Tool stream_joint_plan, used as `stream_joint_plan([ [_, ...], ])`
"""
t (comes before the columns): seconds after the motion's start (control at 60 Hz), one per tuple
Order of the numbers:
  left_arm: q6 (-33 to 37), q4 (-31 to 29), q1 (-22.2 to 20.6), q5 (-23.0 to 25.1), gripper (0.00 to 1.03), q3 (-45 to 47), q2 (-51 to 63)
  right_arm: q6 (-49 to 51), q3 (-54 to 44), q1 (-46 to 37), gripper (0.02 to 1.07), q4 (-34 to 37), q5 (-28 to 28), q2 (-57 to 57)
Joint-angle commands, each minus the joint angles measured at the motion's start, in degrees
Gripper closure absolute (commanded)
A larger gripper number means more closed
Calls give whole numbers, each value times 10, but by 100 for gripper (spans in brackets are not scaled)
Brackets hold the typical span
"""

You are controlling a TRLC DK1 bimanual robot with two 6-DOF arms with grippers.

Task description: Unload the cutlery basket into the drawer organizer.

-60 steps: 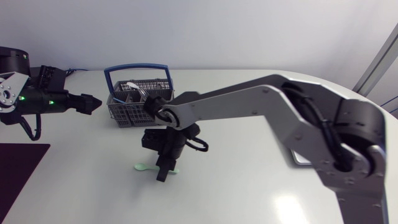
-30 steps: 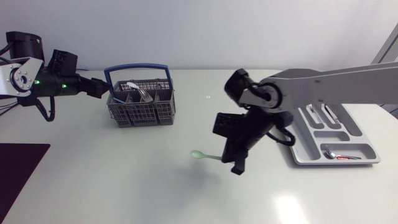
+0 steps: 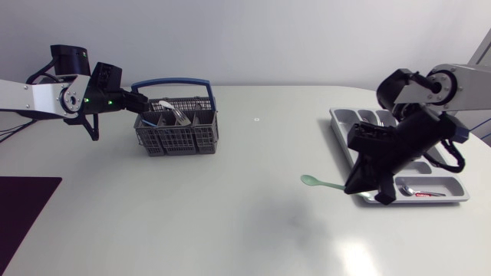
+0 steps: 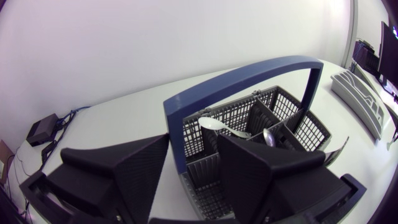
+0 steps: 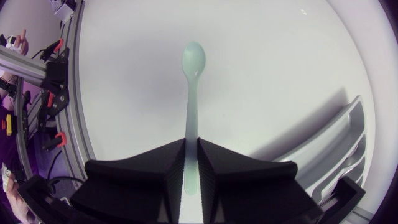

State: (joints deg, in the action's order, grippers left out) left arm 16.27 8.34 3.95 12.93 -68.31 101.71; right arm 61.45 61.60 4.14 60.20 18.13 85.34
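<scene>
In the middle left of the frame, the basket [image 3: 175,130] is grey plastic with a fine mesh of small holes and a dull finish. Its blue handle [image 3: 170,82] is smooth plastic with a light shine. Some of the cutlery [image 4: 221,126] inside is polished metal and reflects light. At the lower right, the green spoon [image 3: 318,183] looks like smooth, slightly translucent plastic. The tray [image 3: 453,198] beside it is smooth grey plastic with a soft gloss. The table [image 3: 230,215] is white, smooth and mostly matt. The left gripper [image 4: 193,142] and the right gripper [image 5: 191,146] are matt black.

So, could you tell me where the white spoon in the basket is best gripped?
Probably the upper end of the white spoon, which pokes above the walls of the basket. Come from above, clear of the blue handle, since the mesh blocks the sides.
</scene>
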Motion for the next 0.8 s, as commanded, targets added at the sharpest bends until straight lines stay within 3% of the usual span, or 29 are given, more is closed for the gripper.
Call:
stream_joint_plan([
  [0.0,-11,8,-10,0,81,-19,20,67,21,-41,96,25,7,3],
  [0.083,-13,8,-11,0,100,-16,19,115,29,-92,96,34,7,7],
  [0.533,-5,-1,-47,-2,100,72,-65,328,99,-300,97,76,3,112],
  [0.7,-6,-10,-62,-22,100,124,-120,409,139,-375,98,81,-6,172],
  [0.783,-9,-17,-86,-59,100,147,-142,446,156,-402,98,78,-13,193],
])
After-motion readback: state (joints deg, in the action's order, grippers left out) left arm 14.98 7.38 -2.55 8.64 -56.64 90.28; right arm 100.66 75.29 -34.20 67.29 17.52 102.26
